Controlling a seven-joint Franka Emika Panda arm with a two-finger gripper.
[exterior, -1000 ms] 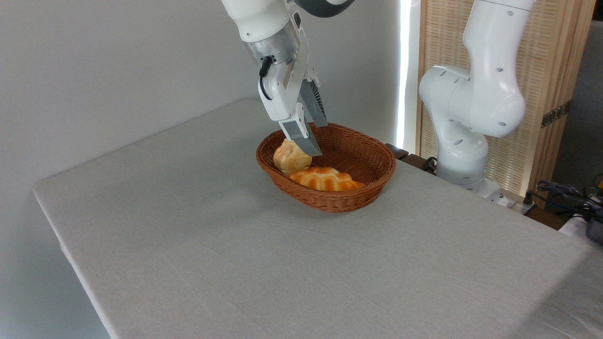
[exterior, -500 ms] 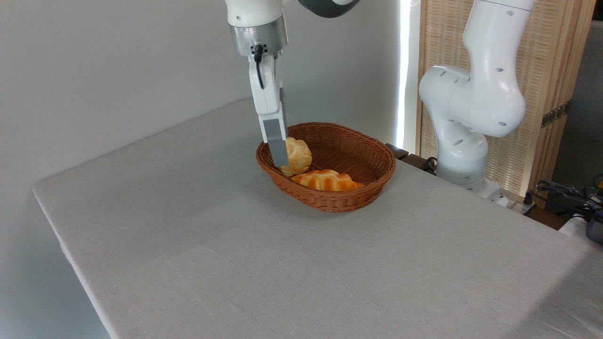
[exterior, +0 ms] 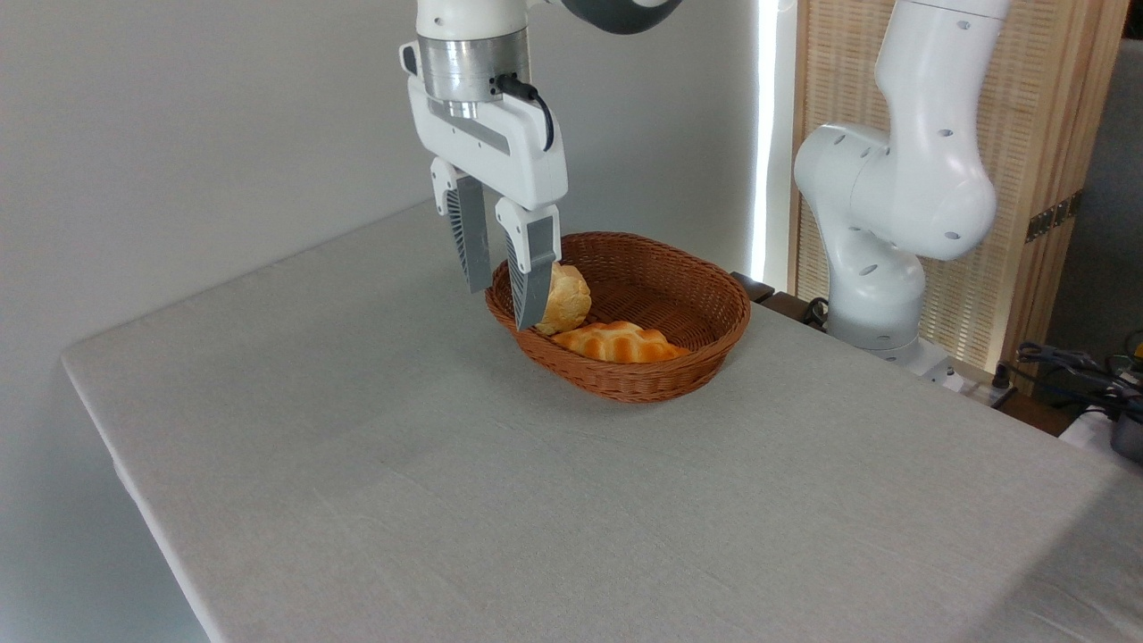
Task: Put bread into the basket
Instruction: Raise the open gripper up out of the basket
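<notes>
My white two-finger gripper (exterior: 503, 308) hangs above the left end of the oval reddish-brown woven wicker basket (exterior: 688, 357), fingers pointing down. The jaws stand fully open with a clear gap between them, and they hold nothing. My right finger (exterior: 531, 277) overlaps the pale round knobbly bun (exterior: 567, 299) in this view; I cannot tell whether it touches it. The golden-orange ridged loaf of bread (exterior: 618, 342) lies inside the basket along its near wall, just right of the bun. The basket rests on the grey cloth-covered table (exterior: 446, 464).
</notes>
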